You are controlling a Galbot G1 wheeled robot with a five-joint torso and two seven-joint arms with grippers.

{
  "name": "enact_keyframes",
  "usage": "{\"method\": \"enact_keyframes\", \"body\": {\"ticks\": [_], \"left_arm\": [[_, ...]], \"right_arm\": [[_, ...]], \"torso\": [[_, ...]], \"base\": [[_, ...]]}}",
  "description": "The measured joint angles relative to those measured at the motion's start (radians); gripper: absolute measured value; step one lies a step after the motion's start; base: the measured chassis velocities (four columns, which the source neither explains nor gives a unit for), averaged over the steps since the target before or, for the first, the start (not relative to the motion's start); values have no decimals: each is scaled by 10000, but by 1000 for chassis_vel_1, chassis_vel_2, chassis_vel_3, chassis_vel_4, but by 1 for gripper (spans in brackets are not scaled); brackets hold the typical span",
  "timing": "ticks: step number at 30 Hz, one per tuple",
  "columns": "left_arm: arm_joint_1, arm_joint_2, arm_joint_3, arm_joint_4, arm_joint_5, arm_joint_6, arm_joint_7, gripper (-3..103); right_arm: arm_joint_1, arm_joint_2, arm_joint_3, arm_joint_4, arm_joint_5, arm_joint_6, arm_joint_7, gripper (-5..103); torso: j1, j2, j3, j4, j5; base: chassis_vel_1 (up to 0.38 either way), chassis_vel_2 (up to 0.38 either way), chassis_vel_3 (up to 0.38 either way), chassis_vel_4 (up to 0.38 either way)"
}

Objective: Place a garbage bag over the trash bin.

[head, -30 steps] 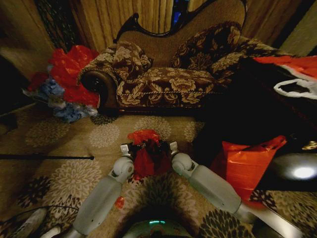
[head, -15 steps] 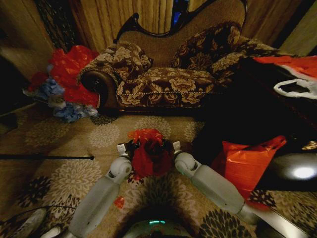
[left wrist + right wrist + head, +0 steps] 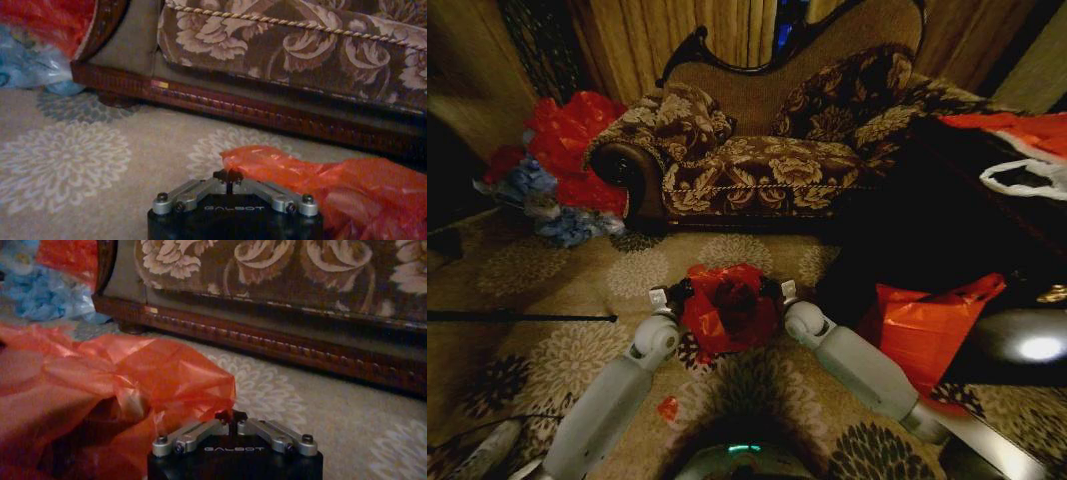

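Observation:
The deep-red crinkly garbage bag (image 3: 727,310) is stretched between my two grippers on the carpet in front of the sofa. My left gripper (image 3: 667,298) is shut on the bag's one edge (image 3: 267,162); its fingertips meet on the plastic. On the opposite edge (image 3: 167,375), my right gripper (image 3: 783,292) is likewise shut on the plastic. The bag's mouth shows as a dark hollow in its middle. Almost all of the trash bin is hidden beneath the bag.
A floral sofa (image 3: 757,160) stands close behind. A heap of red and blue bags (image 3: 562,170) lies at its left end. A larger orange-red bag (image 3: 922,335) leans at the right by a dark table. A thin black rod (image 3: 522,317) crosses the carpet at left.
Both grippers have moved forward and apart. The bag, earlier a narrow bunch between them, is now pulled wider with its mouth open.

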Motion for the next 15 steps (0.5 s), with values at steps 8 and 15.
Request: {"method": "enact_keyframes", "body": {"ticks": [8, 15], "left_arm": [[-1161, -322, 273, 1546, -83, 96, 335, 0], [-1414, -693, 278, 2783, 78, 88, 744, 0]], "right_arm": [[590, 126, 215, -1447, -626, 96, -2027, 0], [868, 450, 399, -2868, -1547, 212, -3797, 0]], "torso": [[0, 0, 0, -1, 1], [1, -1, 1, 0, -1]], "base": [[0, 0, 0, 0], [0, 0, 0, 0]]}}
